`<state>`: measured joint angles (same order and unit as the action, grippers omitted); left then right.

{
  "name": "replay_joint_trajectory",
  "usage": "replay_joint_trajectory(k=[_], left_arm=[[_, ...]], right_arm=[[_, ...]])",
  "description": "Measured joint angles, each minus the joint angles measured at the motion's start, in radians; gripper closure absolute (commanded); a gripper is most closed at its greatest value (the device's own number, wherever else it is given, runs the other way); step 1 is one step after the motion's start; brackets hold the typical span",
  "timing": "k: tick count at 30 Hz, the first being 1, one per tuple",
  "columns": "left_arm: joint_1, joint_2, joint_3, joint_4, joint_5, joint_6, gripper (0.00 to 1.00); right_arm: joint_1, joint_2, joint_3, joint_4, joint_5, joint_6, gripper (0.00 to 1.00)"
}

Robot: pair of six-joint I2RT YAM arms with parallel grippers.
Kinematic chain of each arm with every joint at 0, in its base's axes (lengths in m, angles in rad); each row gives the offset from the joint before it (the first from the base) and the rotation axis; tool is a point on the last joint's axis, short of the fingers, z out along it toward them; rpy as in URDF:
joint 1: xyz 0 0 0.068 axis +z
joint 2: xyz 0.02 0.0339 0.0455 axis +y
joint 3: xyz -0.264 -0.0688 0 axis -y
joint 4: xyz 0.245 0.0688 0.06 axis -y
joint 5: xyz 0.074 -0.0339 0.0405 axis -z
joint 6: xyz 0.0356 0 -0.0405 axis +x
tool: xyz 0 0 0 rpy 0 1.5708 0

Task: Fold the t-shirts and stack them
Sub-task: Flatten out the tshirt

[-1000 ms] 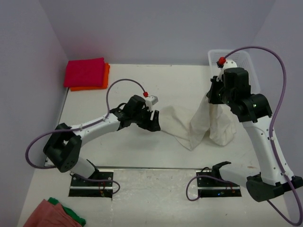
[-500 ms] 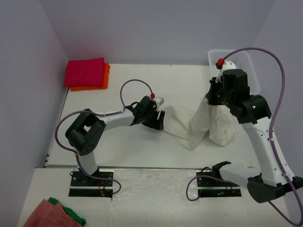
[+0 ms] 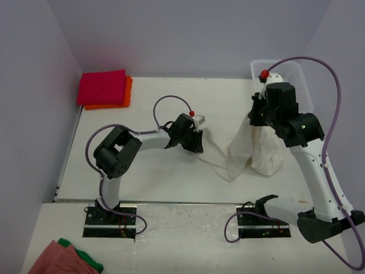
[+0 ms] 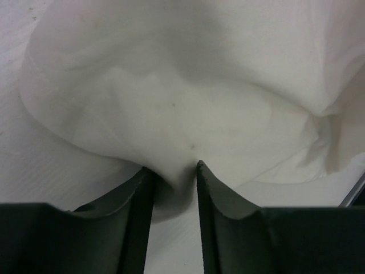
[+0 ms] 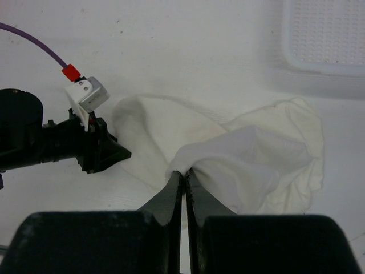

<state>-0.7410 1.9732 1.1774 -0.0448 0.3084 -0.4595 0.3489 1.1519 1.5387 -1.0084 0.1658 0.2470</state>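
The right hand (image 5: 183,178) is clenched on a fold of the cream shirt (image 3: 242,151), holding it lifted off the desk (image 3: 171,177). The left hand (image 4: 174,169) pinches the shirt's other end low on the desk. The red shirt (image 3: 102,87) lies folded on the orange shirt (image 3: 129,91) at the far left corner.

The cream-white t-shirt (image 3: 245,149) is plain, greyer in its creases; the magenta-red t-shirt (image 3: 102,87) and the orange t-shirt (image 3: 128,91) are plain too; the basket (image 3: 300,80) is white with a fine mesh grid; one cloth (image 3: 54,260) is salmon-pink, another cloth (image 3: 94,265) green; the cables (image 3: 336,85) are purple with red ends; the table (image 3: 217,108) is white.
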Motion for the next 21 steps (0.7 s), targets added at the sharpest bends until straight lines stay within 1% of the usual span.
replay_joint_trajectory(k=[2,4,5,8,11,13,15,17,18,21], left_arm=[[-0.002,0.011,0.003,0.013,0.007,-0.007,0.74],[-0.005,0.019,0.004,0.025,0.012,-0.013,0.88],[-0.007,0.024,0.005,0.030,0.014,-0.017,1.00],[-0.014,0.023,0.005,0.026,0.011,-0.018,1.00],[-0.019,-0.006,0.005,-0.041,-0.032,-0.006,1.00],[-0.022,-0.087,0.005,-0.157,-0.097,0.015,1.00],[-0.025,-0.213,0.026,-0.293,-0.175,0.037,1.00],[-0.024,-0.364,0.102,-0.421,-0.257,0.062,1.00],[-0.023,-0.443,0.180,-0.492,-0.300,0.079,1.00],[-0.012,-0.628,0.435,-0.626,-0.415,0.114,1.00]], right_arm=[[0.000,0.000,0.000,0.000,0.000,0.001,1.00],[0.000,0.000,-0.001,0.002,0.000,0.003,1.00],[0.000,0.000,-0.002,0.005,0.000,0.004,1.00],[0.004,0.000,-0.009,0.011,0.000,0.008,1.00],[0.006,0.000,-0.019,0.016,0.000,0.007,1.00],[0.006,0.001,-0.024,0.020,0.005,0.006,1.00],[0.006,0.002,-0.026,0.024,0.013,0.006,1.00],[0.006,0.000,-0.026,0.031,0.027,0.004,1.00],[0.006,-0.003,-0.026,0.036,0.028,0.003,1.00],[0.006,-0.025,-0.024,0.038,0.027,-0.002,1.00]])
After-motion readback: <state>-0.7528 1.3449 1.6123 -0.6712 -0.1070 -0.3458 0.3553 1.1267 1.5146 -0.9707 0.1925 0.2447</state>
